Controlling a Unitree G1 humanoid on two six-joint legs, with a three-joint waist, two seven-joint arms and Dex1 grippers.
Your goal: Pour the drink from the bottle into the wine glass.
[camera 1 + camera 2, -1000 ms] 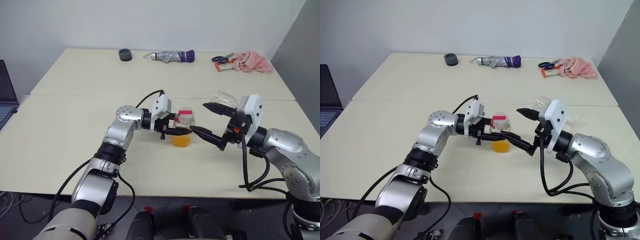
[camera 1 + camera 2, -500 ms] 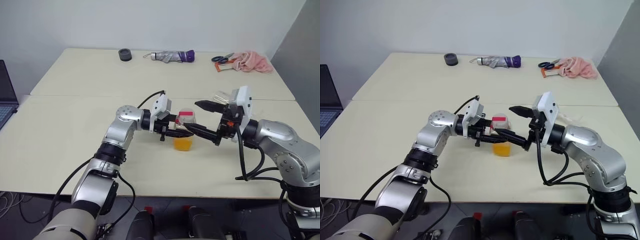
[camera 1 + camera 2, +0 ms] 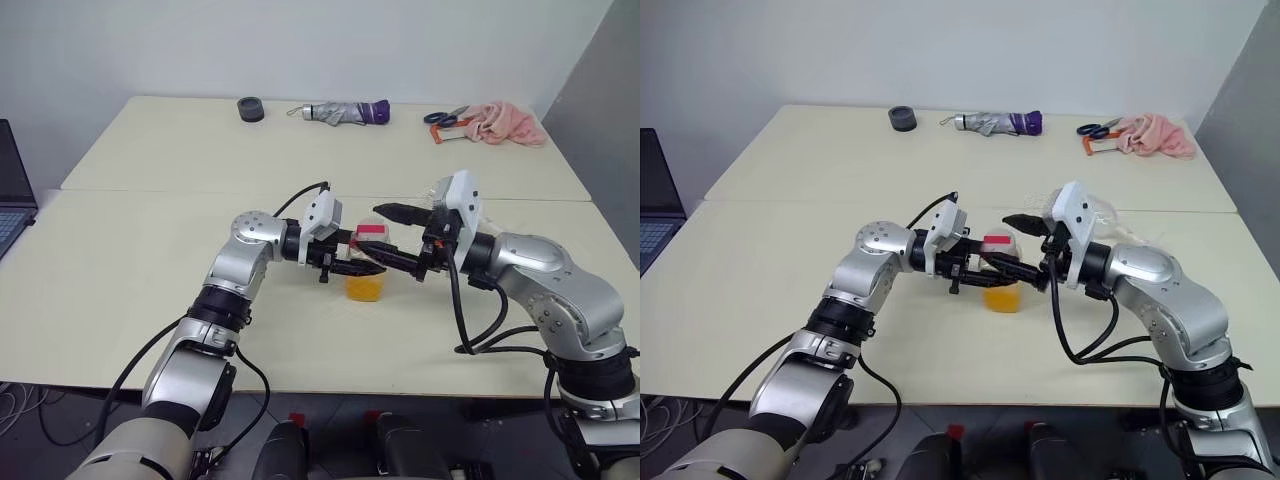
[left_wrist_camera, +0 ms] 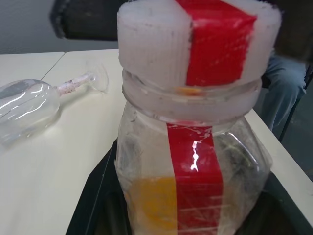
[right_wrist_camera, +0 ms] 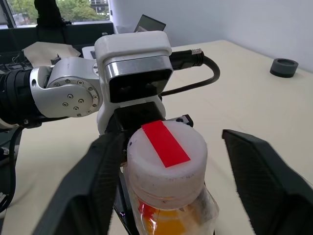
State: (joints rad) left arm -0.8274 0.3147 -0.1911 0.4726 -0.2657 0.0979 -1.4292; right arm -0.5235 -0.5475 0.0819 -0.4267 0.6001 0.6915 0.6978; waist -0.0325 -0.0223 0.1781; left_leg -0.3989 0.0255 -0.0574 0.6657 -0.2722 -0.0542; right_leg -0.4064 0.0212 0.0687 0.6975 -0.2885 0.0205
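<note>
A: What is the room showing right now?

B: Two pale cream tables (image 3: 150,260) are standing pushed together under a plain white wall. Along the far edge are lying a dark round cap (image 3: 250,109), a folded umbrella (image 3: 345,112), scissors (image 3: 443,117) and a pink cloth (image 3: 505,122). A laptop (image 3: 12,185) is peeking in past the left edge.

A: And the task's things?

B: The bottle (image 3: 366,262) is standing upright near the middle of the front tabletop, the drink (image 3: 364,286) sitting low in it. The left gripper (image 3: 352,262) is pinching it at the shoulder. The wine glass (image 4: 29,105) is lying on its side toward the right edge.

A: What is differing from a second ago?

B: The right gripper (image 3: 395,238) is now sitting closer, its fingers (image 5: 266,191) spread on either side of the cap; whether they are touching it, I cannot tell. The bottle is staying put.

A: Any writing?

B: Just a red strip (image 4: 198,161) running down white, seemingly without lettering.
</note>
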